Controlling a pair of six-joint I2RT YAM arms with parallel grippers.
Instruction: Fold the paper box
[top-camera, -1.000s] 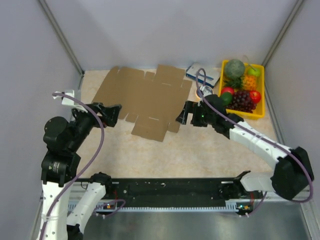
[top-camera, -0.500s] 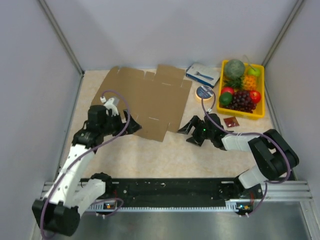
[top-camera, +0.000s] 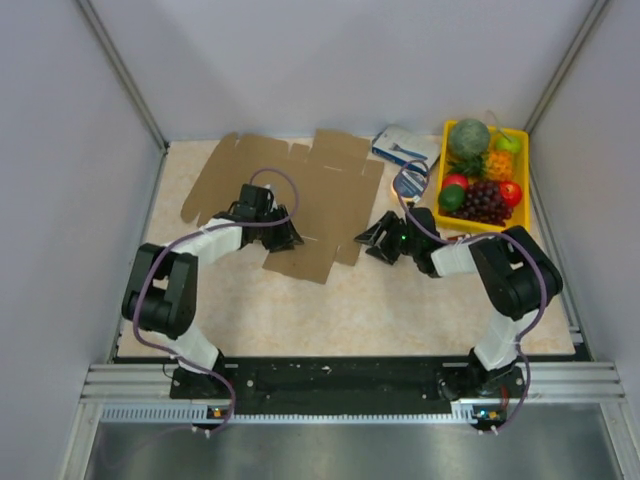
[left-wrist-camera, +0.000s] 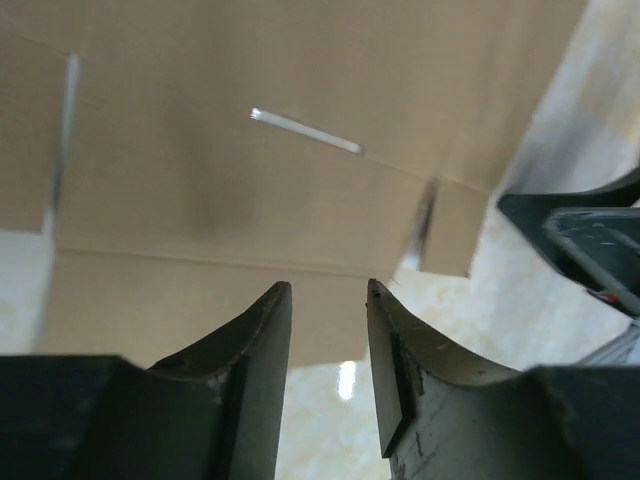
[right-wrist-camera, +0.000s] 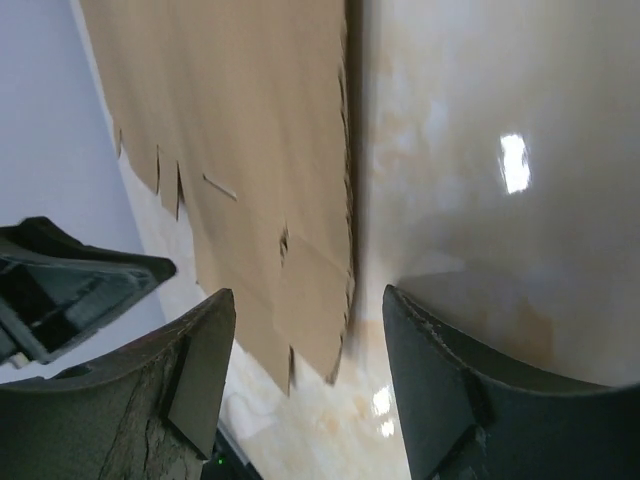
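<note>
Two grippers are hovering low by the near part of the paper box (top-camera: 290, 195), which is lying flat on the table (top-camera: 330, 310) toward the far left, well apart from the fruit tray (top-camera: 521, 190) at the far right. No flap is standing up, so all of the folding appears to be lying ahead. The left gripper (top-camera: 283, 233) is sitting over the near flaps, its fingers (left-wrist-camera: 262, 330) leaving a narrow gap and gripping nothing; contact with the cardboard cannot be told. The right gripper (top-camera: 372, 240) is sitting just beside the box's right edge, its fingers (right-wrist-camera: 205, 345) standing wider apart and clamping nothing.
</note>
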